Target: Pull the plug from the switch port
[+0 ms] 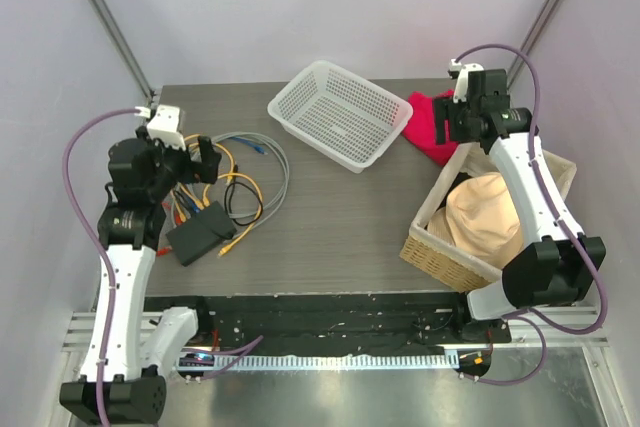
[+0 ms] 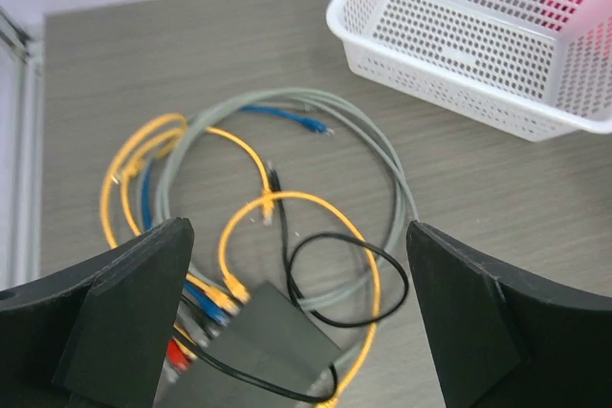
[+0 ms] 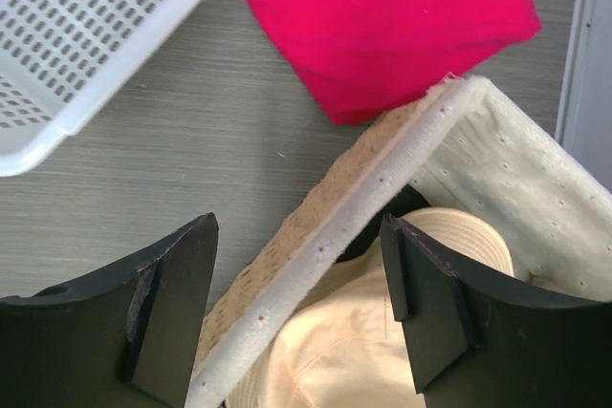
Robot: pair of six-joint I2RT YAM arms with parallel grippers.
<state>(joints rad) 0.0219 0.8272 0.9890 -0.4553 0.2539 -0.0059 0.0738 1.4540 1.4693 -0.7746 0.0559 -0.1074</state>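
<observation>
Grey wood-grain tabletop [image 1: 340,237], matte, with plain pale walls around it.

Left end effector [image 2: 296,231]: wide apart, holding nothing, hanging over the cable coil. Both fingers [image 2: 134,303] are dark blocky wedges. The switch [image 2: 273,332] sits just below, at the bottom edge of my wrist view. It is a flat matte black box, thin and hard-edged, lying on the tabletop near my left arm. The plugs [image 2: 206,308] are crowded along its socketed edge, yellow, blue and red, small and glossy. I can't tell which one is meant.

Step in hand, as I judge it: the approach, no grasp yet. To do it well I should drop lower and line the fingers across one plug body right at the port, not on the cord. Then close narrow and pull straight out along the socket. The box looks light and may slide with the pull, and neighbouring plugs leave little room.

Loose cables [image 2: 382,188] loop beyond: grey, yellow, black and blue, thin and springy, overlapping.

Farther out is a white mesh basket [image 2: 449,54], perforated plastic.

Right end effector [image 3: 296,226]: open, empty, well apart from the switch. It hovers over the cloth-lined rim of a wicker basket [image 3: 382,179] holding a cream hat [image 3: 316,351]. A red cloth [image 3: 382,16] lies beside that.
</observation>
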